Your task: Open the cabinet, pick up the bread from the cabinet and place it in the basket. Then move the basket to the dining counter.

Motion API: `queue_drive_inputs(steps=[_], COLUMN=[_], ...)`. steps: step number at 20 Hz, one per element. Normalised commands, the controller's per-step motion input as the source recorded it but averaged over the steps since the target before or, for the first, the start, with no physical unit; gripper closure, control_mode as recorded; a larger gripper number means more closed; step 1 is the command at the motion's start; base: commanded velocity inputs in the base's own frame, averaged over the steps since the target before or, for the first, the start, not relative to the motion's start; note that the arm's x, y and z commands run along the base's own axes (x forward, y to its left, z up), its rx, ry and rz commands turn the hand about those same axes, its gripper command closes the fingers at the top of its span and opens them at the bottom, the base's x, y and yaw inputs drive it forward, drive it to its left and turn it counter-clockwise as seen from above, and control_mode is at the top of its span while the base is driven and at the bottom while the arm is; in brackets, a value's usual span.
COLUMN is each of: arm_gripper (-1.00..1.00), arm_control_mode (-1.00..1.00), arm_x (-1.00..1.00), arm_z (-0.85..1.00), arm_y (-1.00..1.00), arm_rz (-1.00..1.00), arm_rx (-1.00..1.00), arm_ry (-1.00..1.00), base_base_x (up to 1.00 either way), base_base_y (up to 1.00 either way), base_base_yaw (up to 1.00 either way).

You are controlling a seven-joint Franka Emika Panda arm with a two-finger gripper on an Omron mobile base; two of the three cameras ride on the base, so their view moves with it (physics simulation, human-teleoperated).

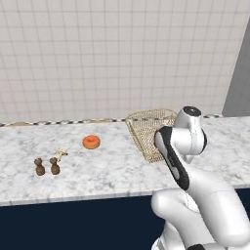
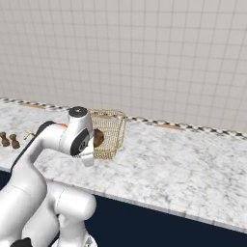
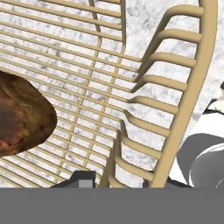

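The gold wire basket (image 1: 146, 126) (image 2: 114, 129) is over the white-grey marbled dining counter (image 1: 112, 173) (image 2: 183, 161), towards its back. The dark brown bread (image 2: 99, 138) (image 3: 19, 116) lies inside the basket. In the hand view my gripper (image 3: 119, 181) is shut on the basket (image 3: 183, 87), with the wall just below the thick rim between its dark fingertips (image 3: 82, 178). In both base views my own arm hides the fingers. I cannot tell whether the basket rests on the top or hangs just above it. The cabinet is in view below the counter top.
An orange ring doughnut (image 1: 91, 142) lies left of the basket. Two small brown pear-shaped pieces (image 1: 47, 167) (image 2: 9, 140) stand further left, with a small pale item (image 1: 60, 155) beside them. A tiled wall (image 1: 122, 58) backs the counter.
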Motion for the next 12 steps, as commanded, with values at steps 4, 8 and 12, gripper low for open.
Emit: queue_drive_inputs(steps=[4,8,12], arm_gripper=[1.0,1.0,1.0], arm_control_mode=[-1.0,-1.0,-1.0], arm_x=[1.0,0.63,0.0], arm_z=[-0.48,-0.9,-0.9], arm_y=[-0.05,0.0,0.0], arm_rz=[0.0,0.01,0.04], arm_rx=[0.0,0.0,0.03], arm_ry=[0.15,0.09,0.0], base_base_x=[0.0,0.0,0.0], base_base_y=[0.0,0.0,0.0], base_base_yaw=[0.0,0.0,0.0])
